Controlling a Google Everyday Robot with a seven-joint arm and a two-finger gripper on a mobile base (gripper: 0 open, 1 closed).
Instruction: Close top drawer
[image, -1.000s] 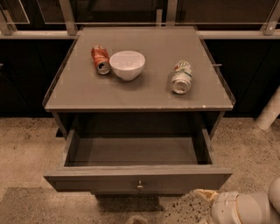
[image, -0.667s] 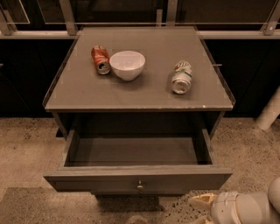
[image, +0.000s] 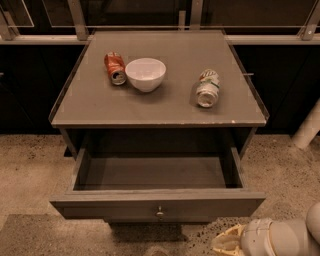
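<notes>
Red can (image: 115, 68), white bowl (image: 145, 74), green can (image: 207, 88)

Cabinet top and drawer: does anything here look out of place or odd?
The red can, left of the upright white bowl, and the green-and-white can, right of it, lie on their sides. The top drawer stands pulled out. The pincer is at the bottom right of the view.

Half-seen at the bottom edge
The gripper (image: 226, 243) shows near the front right corner of the top drawer (image: 157, 202), cut off below; the cabinet (image: 130, 220) beneath that drawer is lost in shadow.
</notes>
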